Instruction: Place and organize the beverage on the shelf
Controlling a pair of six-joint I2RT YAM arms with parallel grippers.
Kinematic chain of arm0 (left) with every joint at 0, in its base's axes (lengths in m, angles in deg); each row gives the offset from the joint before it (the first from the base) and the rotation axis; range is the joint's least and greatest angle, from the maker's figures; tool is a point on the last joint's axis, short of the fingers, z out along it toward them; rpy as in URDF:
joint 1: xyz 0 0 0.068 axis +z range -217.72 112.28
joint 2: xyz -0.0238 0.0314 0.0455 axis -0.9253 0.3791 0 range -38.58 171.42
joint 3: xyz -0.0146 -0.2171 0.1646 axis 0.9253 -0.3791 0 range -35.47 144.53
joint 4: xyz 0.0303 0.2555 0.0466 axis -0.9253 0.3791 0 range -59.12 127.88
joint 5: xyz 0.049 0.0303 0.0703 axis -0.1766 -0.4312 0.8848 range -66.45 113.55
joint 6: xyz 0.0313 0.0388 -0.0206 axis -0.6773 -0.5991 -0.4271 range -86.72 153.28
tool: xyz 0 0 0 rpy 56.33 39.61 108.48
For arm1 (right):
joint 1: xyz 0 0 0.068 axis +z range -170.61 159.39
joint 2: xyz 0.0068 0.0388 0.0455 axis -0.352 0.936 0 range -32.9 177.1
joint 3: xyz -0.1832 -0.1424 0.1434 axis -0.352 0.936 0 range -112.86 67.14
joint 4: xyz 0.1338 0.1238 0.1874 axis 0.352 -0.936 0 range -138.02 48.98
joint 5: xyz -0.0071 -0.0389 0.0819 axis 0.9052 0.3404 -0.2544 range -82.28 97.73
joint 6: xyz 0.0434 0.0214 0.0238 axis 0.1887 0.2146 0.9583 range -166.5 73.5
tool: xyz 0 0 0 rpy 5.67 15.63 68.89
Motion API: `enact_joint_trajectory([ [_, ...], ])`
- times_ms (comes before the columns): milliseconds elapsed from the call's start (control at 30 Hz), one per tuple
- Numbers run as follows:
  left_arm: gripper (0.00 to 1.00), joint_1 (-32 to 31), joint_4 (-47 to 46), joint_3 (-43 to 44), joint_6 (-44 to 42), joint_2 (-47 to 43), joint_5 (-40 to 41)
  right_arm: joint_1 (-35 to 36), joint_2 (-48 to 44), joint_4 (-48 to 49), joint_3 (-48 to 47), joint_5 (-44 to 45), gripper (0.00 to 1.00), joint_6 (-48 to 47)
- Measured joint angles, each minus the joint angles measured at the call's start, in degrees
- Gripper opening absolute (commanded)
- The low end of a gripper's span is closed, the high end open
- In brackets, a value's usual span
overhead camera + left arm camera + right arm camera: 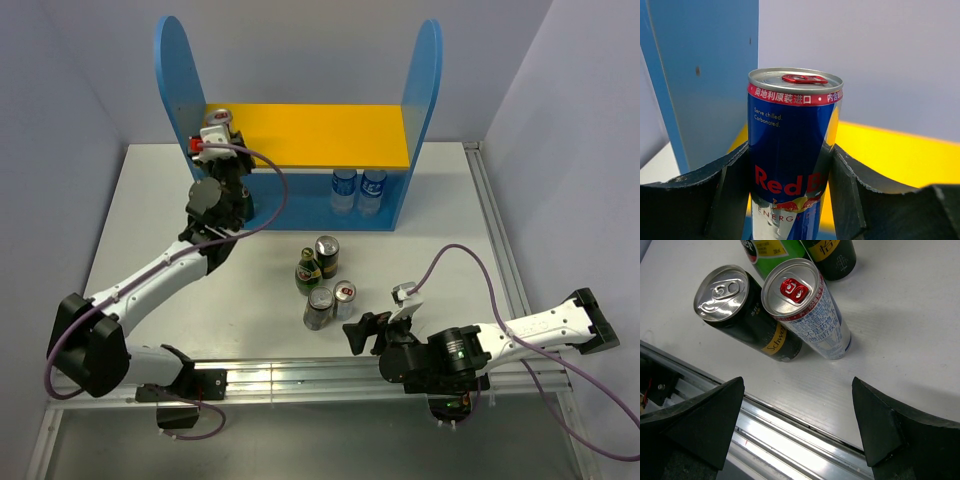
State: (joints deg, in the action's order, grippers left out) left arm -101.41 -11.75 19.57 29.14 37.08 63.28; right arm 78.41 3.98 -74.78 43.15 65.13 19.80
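My left gripper point(214, 140) is shut on a blue-silver slim can point(220, 117), holding it upright at the left end of the shelf's yellow upper board point(320, 135), next to the blue left panel point(175, 70). In the left wrist view the can point(792, 130) sits between both fingers point(725, 195) of that gripper point(792, 200). On the table stand a green bottle point(307, 271), a dark can point(327, 250), a silver slim can point(343, 296) and another dark can point(318, 309). My right gripper point(366, 335) is open and empty just in front of them. The right wrist view shows it point(800, 425) short of the dark can point(747, 315) and the silver can point(807, 310).
Two small blue-labelled containers point(343, 190) point(373, 189) stand on the shelf's lower level at the right. A metal rail point(300, 375) runs along the table's near edge, also in the right wrist view point(790, 440). Walls close in on both sides.
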Motion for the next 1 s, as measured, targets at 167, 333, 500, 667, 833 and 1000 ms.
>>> enact_joint_trajectory([
  [167, 0.0, 0.5, -5.0, 2.6, -0.7, 0.6, -1.4, 0.0, 0.4, 0.2, 0.0, 0.0, 0.95, -0.2],
  [333, 0.0, 2.3, -10.4, 2.3, -0.7, 1.4, -2.9, 0.0, 1.2, 0.2, 0.0, 0.0, 0.95, -0.2],
  [500, 0.0, 5.1, -21.3, -1.6, -0.8, 5.1, -3.8, 0.0, 0.5, 0.2, 0.0, 0.0, 0.95, -0.2],
  [667, 0.0, 5.8, -24.9, -1.8, -1.0, 12.1, -4.8, 0.0, -2.3, 0.3, 0.0, 0.0, 0.95, -0.2],
  [833, 0.0, 6.3, -29.0, -0.7, -1.2, 15.1, -5.9, 0.0, -3.5, 0.4, 0.1, 0.0, 0.95, -0.4],
  [1000, 0.03, 6.7, -28.8, 1.7, -1.2, 17.5, -5.9, 0.0, -2.9, 0.4, 0.1, 0.0, 0.95, -0.4],
])
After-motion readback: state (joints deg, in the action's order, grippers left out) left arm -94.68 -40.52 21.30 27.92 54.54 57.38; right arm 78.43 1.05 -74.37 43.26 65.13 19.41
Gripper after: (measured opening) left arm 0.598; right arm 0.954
